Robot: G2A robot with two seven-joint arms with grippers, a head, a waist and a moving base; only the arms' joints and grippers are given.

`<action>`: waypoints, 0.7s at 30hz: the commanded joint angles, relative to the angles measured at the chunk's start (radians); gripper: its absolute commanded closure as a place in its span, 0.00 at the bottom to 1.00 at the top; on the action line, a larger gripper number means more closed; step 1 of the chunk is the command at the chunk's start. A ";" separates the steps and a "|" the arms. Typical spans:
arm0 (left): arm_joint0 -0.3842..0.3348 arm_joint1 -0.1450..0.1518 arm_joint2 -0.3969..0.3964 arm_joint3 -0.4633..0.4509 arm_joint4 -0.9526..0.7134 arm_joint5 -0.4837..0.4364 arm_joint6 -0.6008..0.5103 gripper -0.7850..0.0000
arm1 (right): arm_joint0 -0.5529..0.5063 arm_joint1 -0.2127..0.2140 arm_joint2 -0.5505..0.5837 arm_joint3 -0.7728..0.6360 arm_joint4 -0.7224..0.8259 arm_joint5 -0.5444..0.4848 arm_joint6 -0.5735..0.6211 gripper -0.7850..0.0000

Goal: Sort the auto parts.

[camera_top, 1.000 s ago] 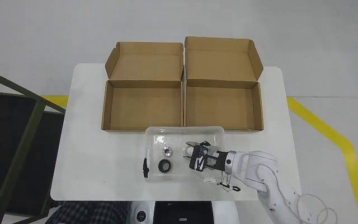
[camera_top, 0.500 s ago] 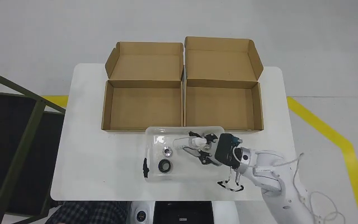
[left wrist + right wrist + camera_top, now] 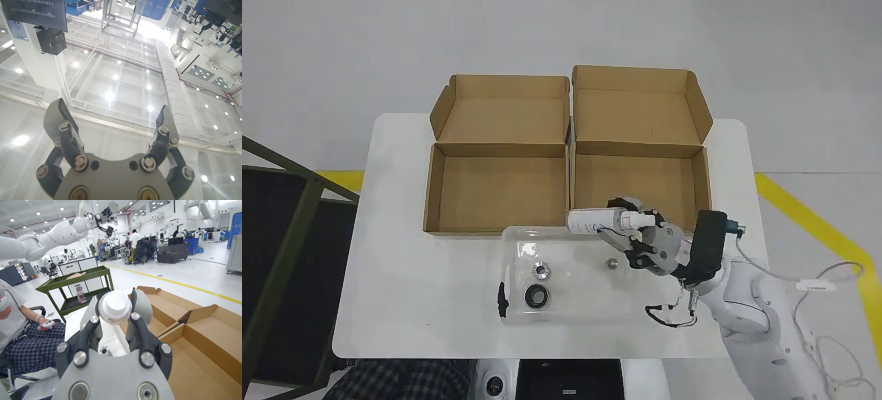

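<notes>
Right gripper (image 3: 630,236), arm stretched from four o'clock, clamps a white bottle (image 3: 588,221) pointing nine o'clock — left gripper (image 3: 113,108) gapes wide, aimed upward.

Canister (image 3: 115,309) is showing glossy white plastic, tray (image 3: 577,300) clear smooth plastic, bearing (image 3: 541,269) bright metal, ring (image 3: 536,296) matt black, boxes (image 3: 497,190) matt brown cardboard, table (image 3: 402,250) smooth white.
</notes>
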 commanded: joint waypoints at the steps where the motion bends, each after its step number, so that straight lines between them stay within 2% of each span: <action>1: 0.000 0.000 0.000 0.000 0.000 0.000 0.000 0.00 | -0.002 0.001 0.016 -0.002 0.020 0.011 -0.010 1.00; 12: 0.000 0.000 0.000 0.000 0.000 0.000 0.000 0.00 | 0.011 0.002 0.083 0.010 0.096 0.063 -0.059 1.00; 21: 0.000 0.000 0.000 0.000 0.000 0.000 0.000 0.00 | 0.001 0.000 0.095 0.008 0.103 0.050 -0.103 1.00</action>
